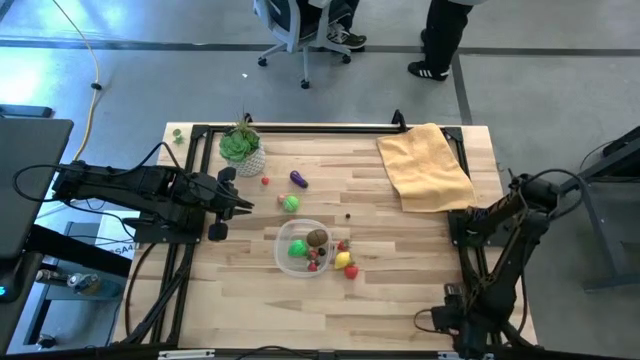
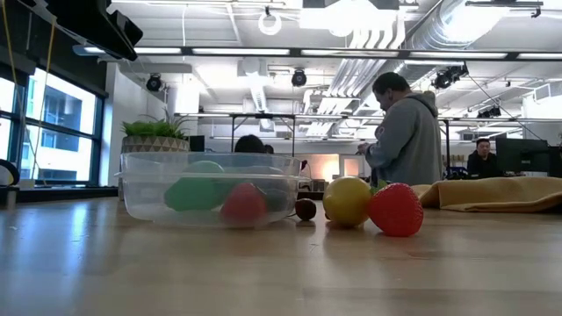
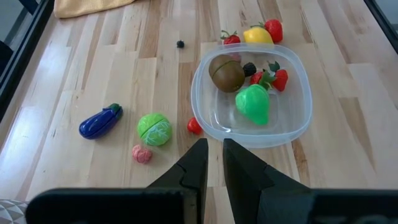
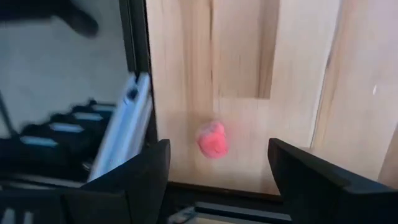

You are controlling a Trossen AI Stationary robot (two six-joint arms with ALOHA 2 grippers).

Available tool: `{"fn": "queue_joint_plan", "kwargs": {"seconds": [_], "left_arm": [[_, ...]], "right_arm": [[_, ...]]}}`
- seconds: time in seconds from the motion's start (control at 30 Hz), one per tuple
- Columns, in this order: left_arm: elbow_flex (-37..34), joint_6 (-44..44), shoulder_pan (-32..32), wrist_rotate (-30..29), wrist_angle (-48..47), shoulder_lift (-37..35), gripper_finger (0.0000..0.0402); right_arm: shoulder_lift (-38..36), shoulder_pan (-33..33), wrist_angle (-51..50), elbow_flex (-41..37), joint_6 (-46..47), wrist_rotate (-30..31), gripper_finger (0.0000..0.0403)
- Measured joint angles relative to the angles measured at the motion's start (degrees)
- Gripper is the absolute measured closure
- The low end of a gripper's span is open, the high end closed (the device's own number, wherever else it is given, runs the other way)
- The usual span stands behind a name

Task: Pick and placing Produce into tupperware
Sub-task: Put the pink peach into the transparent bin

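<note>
near the middle of the wooden table [image 1: 400,290], slightly toward its front edge, the tupperware [image 1: 283,247] sits upright with its open mouth facing up; its outline is squarish, so no long axis is evident. inside it lie a brown kiwi [image 3: 226,73], a green piece [image 3: 253,104], a dark berry [image 3: 249,68] and a red strawberry [image 3: 279,79]. touching or just beside the tub's right-hand wall in the high view are a yellow lemon [image 1: 343,260] and a red strawberry [image 1: 351,271]. on the plant side of the tub, the purple eggplant [image 3: 99,121] lies on its side, long axis slanted, stem end pointing past the round green cabbage piece [image 3: 154,129]; a pink piece [image 3: 142,154] lies close by the cabbage and a small red berry [image 3: 194,126] sits against the tub wall. a potted plant [image 1: 241,148] stands at the far left corner and a yellow cloth [image 1: 424,166] lies at the far right. the left gripper [image 3: 214,163] extends tilted downward from the left edge, aimed at the tub, fingers nearly together with a narrow slit between them, holding nothing. the right gripper [image 4: 217,168] is folded back at the right edge, fingers spread wide, pointing down at a blurred red piece [image 4: 212,139] near the table edge. in the low view the tub's contents are dimmed by its wall, and people stand beyond the table.
</note>
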Motion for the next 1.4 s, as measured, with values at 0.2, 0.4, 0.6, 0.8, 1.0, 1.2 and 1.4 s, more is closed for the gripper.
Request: {"fn": "queue_joint_plan", "kwargs": {"seconds": [0.2, 0.4, 0.6, 0.8, 1.0, 1.2, 1.4], "left_arm": [[0.0, 0.0, 0.0, 0.0, 0.0, 0.0, 0.0362], [0.0, 0.0, 0.0, 0.0, 0.0, 0.0, 0.0362], [0.0, 0.0, 0.0, 0.0, 0.0, 0.0, 0.0362], [0.0, 0.0, 0.0, 0.0, 0.0, 0.0, 0.0362], [0.0, 0.0, 0.0, 0.0, 0.0, 0.0, 0.0362], [0.0, 0.0, 0.0, 0.0, 0.0, 0.0, 0.0362], [0.0, 0.0, 0.0, 0.0, 0.0, 0.0, 0.0362]], "right_arm": [[3.2, 1.5, -0.5, 0.0, -2.6, -1.6, 0.0144], [5.4, 2.0, -1.0, 0.0, -3.1, -1.6, 0.0144], [7.3, 1.9, 0.3, 0.0, -5.0, -1.8, 0.0144], [8.8, 1.9, 1.6, 0.0, -5.8, -2.5, 0.0144], [10.9, 1.9, 2.6, 0.0, -5.7, -3.1, 0.0144], [11.0, 1.9, 2.6, 0.1, -5.4, -2.9, 0.0146], [11.0, 1.9, 2.4, 0.1, -5.4, -2.8, 0.0182]]}}
